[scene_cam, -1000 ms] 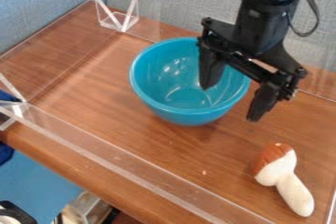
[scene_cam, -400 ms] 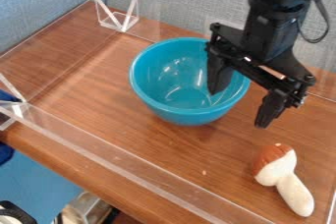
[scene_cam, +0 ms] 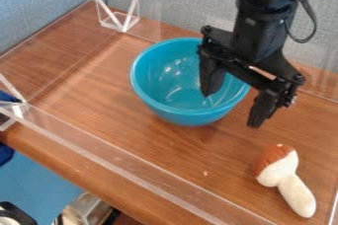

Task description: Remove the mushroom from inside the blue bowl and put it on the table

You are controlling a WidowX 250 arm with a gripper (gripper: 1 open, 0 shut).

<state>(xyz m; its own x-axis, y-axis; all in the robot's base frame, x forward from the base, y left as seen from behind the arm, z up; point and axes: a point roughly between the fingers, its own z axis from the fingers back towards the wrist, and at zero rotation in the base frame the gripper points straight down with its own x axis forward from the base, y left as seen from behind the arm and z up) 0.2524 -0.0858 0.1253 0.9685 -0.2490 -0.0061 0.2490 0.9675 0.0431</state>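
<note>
The mushroom (scene_cam: 286, 176), reddish-brown cap and cream stem, lies on its side on the brown wood table (scene_cam: 106, 81) at the front right, outside the bowl. The turquoise blue bowl (scene_cam: 179, 83) stands mid-table with nothing visible inside it. My black gripper (scene_cam: 235, 96) hangs open over the bowl's right rim, one finger (scene_cam: 211, 74) inside the bowl and the other finger (scene_cam: 262, 106) outside it. Nothing is between the fingers. The mushroom sits well below and to the right of the gripper.
Clear acrylic walls (scene_cam: 145, 180) run along the table's front and left edges, with a clear bracket (scene_cam: 119, 14) at the back left. A blue-grey wall stands behind. Bare wood lies left of the bowl.
The gripper drifted right and slightly down, then came back left over the bowl's right rim, staying open. The mushroom and bowl have not moved.
</note>
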